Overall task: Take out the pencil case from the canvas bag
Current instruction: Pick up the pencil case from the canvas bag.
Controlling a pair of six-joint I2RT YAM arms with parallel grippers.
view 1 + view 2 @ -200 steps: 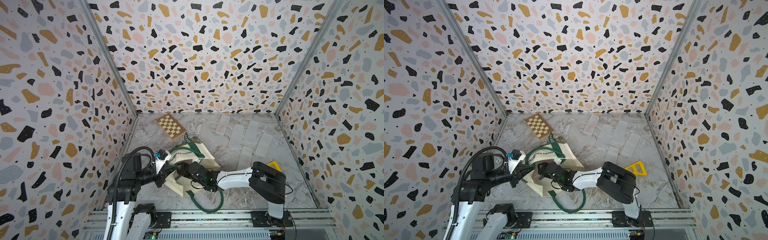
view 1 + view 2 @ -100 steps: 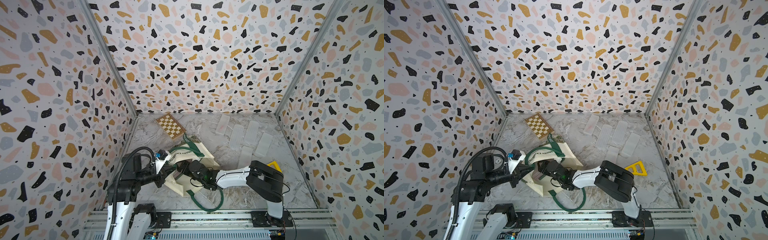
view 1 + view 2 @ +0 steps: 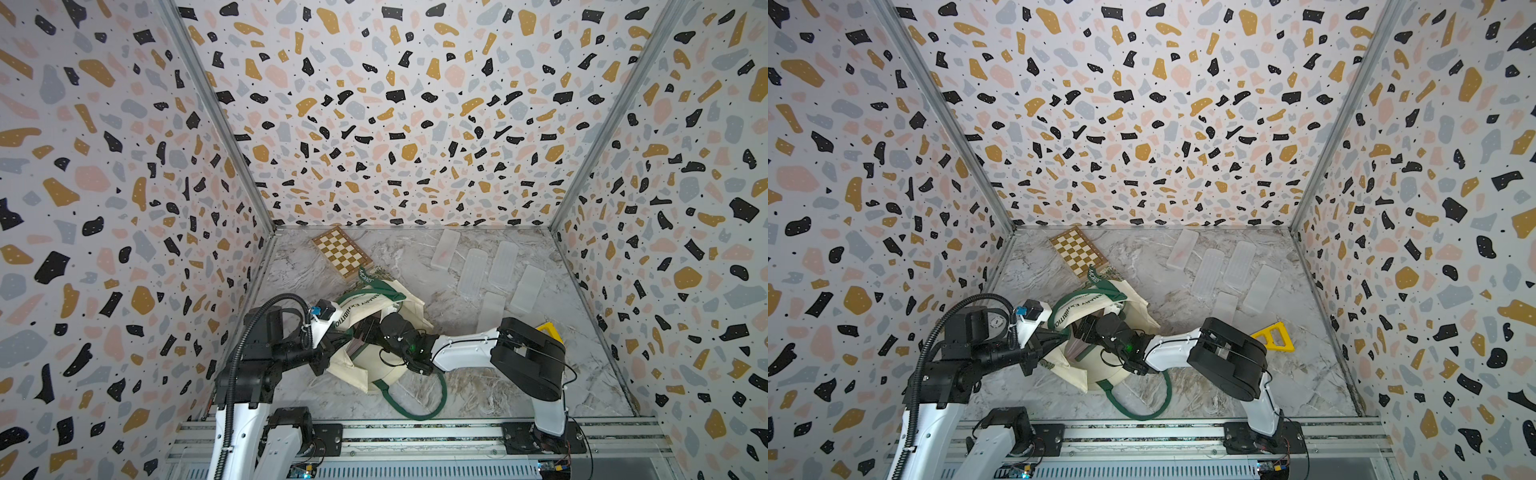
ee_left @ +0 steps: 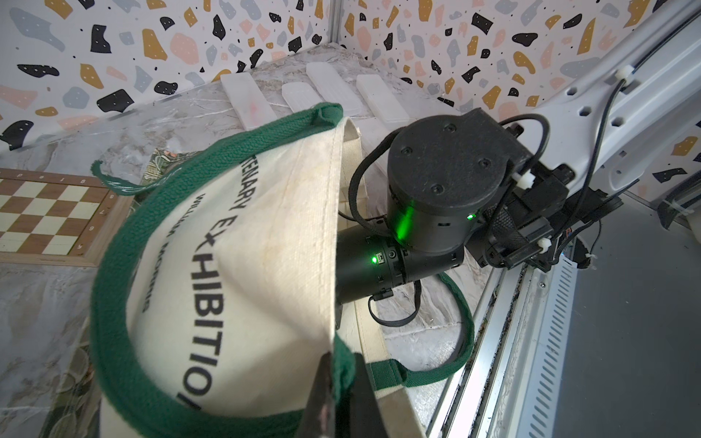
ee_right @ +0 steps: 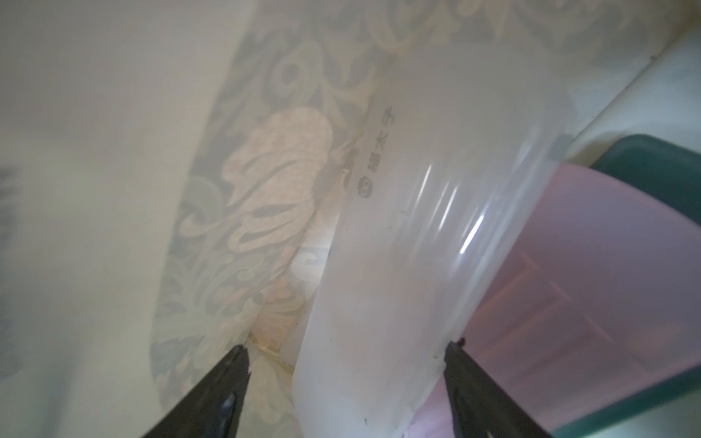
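Jaws: left pinched on the bag's rim, right spread wide inside the bag

Your left gripper (image 4: 335,394) clamps the green-edged rim of the canvas bag (image 4: 265,227), holding its mouth raised. Your right gripper (image 5: 349,347) is inside the bag, with its fingers far apart. The frosted pencil case (image 5: 417,189) lies between them, against one finger only. The bag lies on the marble table (image 3: 478,395), with one corner just beside the chessboard (image 3: 341,252).

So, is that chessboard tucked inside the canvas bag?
No, the chessboard lies flat in plain sight outside the canvas bag, just behind it.
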